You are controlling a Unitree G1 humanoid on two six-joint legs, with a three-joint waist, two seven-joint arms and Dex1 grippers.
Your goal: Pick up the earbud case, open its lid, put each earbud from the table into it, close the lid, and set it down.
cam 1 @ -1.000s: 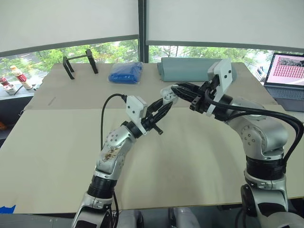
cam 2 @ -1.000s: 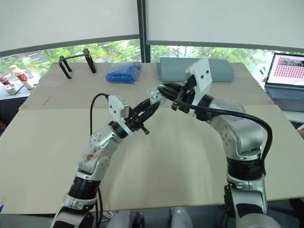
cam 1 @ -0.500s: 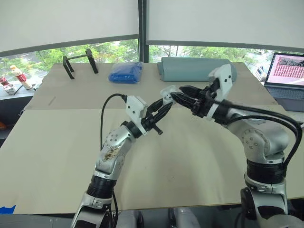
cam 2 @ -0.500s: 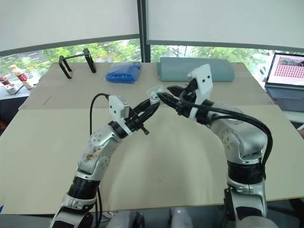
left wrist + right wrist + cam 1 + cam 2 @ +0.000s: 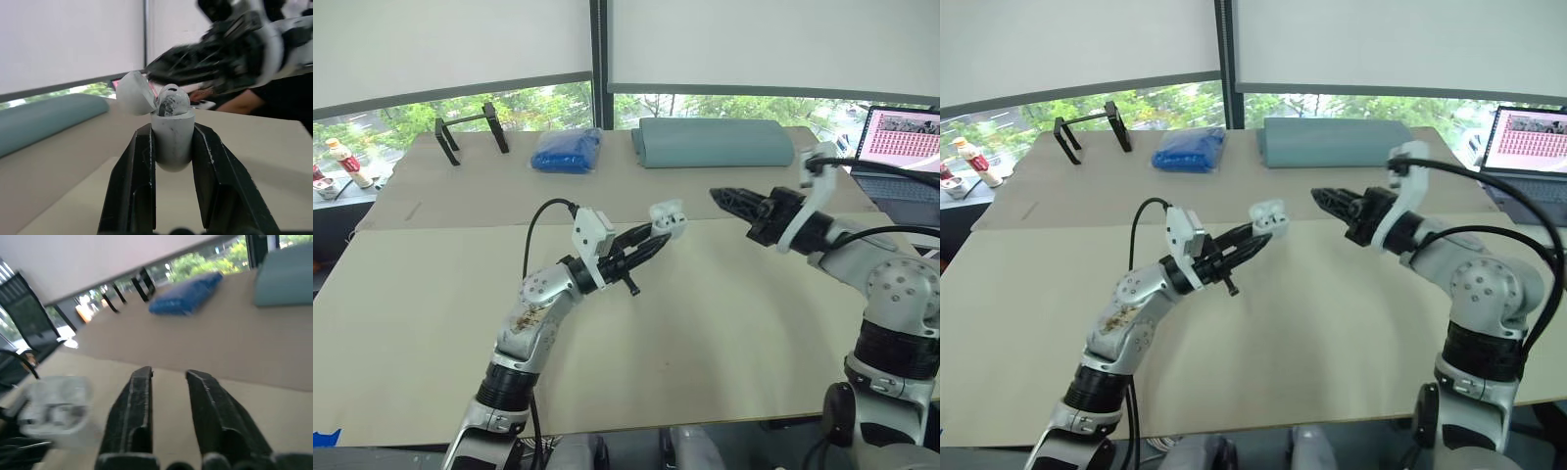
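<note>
My left gripper [image 5: 658, 231] is shut on the white earbud case [image 5: 667, 215] and holds it up above the middle of the table. In the left wrist view the case [image 5: 171, 139] sits between the two black fingers [image 5: 139, 191] with its lid tipped back and an earbud top showing inside. My right gripper [image 5: 720, 197] hangs in the air to the right of the case, apart from it and pointing at it. Its fingers [image 5: 139, 401] stand slightly open with nothing between them. The case [image 5: 58, 411] shows blurred in the right wrist view.
At the far side of the beige table [image 5: 724, 323] lie a blue bag [image 5: 568, 150], a grey-green roll [image 5: 710, 142] and a black stand [image 5: 468, 127]. A laptop [image 5: 901, 137] stands at the far right. Bottles [image 5: 342, 157] stand off the far left edge.
My right gripper has drawn back to the right, away from the case it was touching. The left gripper still holds the open case, a little lower and further right.
</note>
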